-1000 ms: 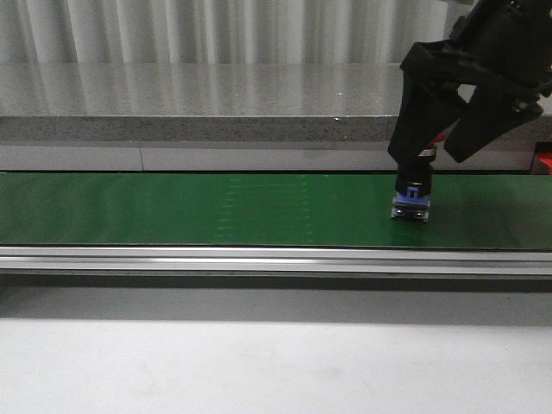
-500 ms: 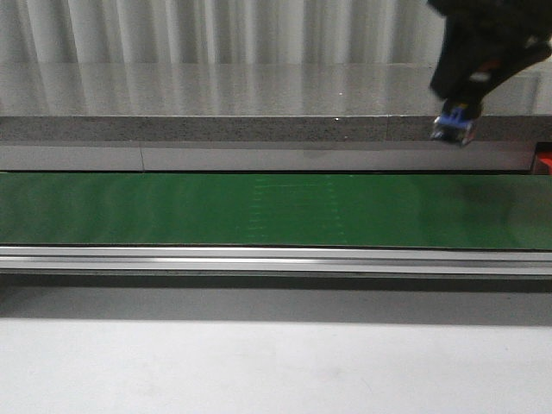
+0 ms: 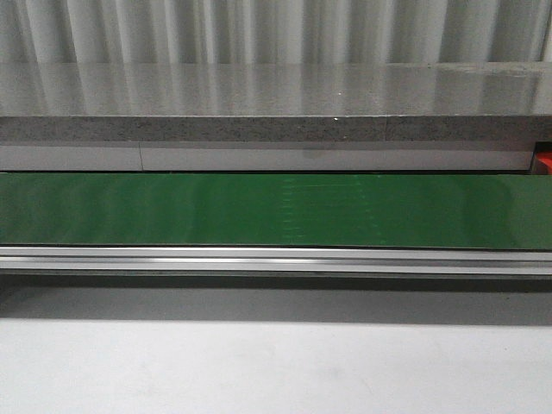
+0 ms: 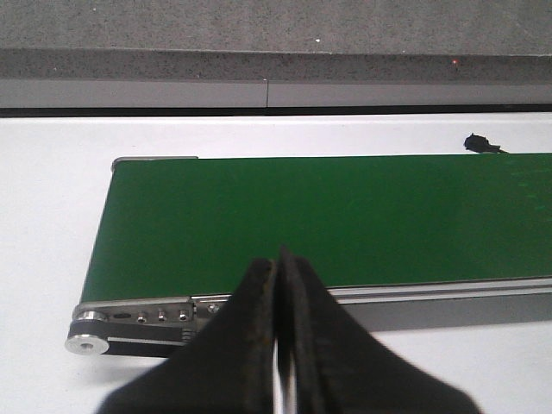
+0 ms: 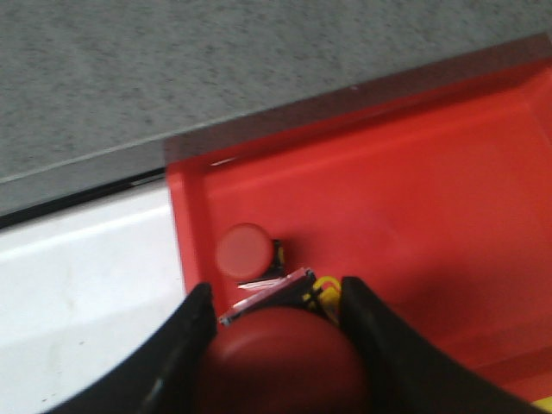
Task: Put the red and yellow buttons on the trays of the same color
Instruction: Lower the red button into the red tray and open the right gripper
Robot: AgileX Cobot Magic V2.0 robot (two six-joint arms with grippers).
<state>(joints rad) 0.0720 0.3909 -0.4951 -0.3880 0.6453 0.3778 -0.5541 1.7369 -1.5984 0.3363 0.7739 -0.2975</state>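
Over the red tray [image 5: 448, 198], the right gripper [image 5: 280, 345] grips a red button [image 5: 280, 362] between its two black fingers [image 5: 181, 354]. A second red button [image 5: 242, 251] (standing upright, cap up) already rests on the tray floor near the corner wall. Away on the other side, the left gripper [image 4: 279, 345] hangs with its fingers pressed together, holding nothing, above the end of the green conveyor belt [image 4: 319, 216], whose roller end [image 4: 88, 338] shows beside it.
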